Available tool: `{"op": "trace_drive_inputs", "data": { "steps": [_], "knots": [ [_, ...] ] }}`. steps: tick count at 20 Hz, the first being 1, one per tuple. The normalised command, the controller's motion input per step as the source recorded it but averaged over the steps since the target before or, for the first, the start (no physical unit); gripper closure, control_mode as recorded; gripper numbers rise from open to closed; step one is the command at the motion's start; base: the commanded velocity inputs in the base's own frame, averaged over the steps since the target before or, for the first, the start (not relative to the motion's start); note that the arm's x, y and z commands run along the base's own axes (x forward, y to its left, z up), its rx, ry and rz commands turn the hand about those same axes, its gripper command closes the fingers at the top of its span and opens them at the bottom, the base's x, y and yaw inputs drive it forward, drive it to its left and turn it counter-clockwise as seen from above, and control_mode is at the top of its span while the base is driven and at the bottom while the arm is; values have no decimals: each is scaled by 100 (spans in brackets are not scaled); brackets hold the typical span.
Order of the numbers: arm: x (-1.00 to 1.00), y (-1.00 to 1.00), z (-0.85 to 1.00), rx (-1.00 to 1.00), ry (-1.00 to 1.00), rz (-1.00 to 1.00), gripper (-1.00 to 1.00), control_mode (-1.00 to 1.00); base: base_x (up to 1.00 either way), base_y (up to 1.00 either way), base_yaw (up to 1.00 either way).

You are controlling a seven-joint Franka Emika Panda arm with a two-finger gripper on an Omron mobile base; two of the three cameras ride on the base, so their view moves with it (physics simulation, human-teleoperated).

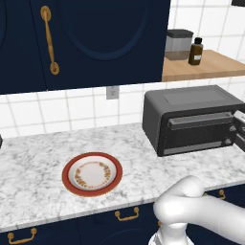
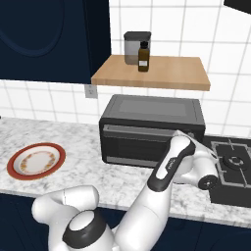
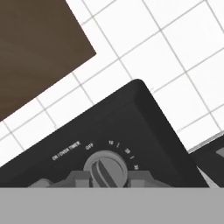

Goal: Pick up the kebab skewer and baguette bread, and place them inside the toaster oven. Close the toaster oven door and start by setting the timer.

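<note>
white-tiled kitchen, marble counter | big dark grey boxy toaster oven against the wall, glass door looks shut | our gripper sits at the grey timer knob, can't tell finger gap | risk: fingers slip off, knob stays at OFF

The arm is hiding the right end of the oven front in the right base view. The left base view's right edge is cutting off that end and the gripper. The hand view's grey band is masking the fingertips at the timer knob; its dial numerals are staying readable.
</note>
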Motion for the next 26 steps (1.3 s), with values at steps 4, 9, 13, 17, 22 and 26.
{"op": "trace_drive_inputs", "data": {
  "steps": [4,9,13,17,22,26],
  "knots": [
    [-4,0,0,15,0,0,100,-100,0,0,0],
    [-3,-1,0,24,0,-4,100,-100,0,0,0],
    [0,-3,0,27,0,-6,100,-100,0,0,0],
    [0,-3,0,27,0,-6,100,-100,0,0,0],
    [0,0,-2,26,0,-7,100,-100,0,0,0],
    [0,0,-3,26,0,-8,100,-100,0,0,0]
  ]
}}
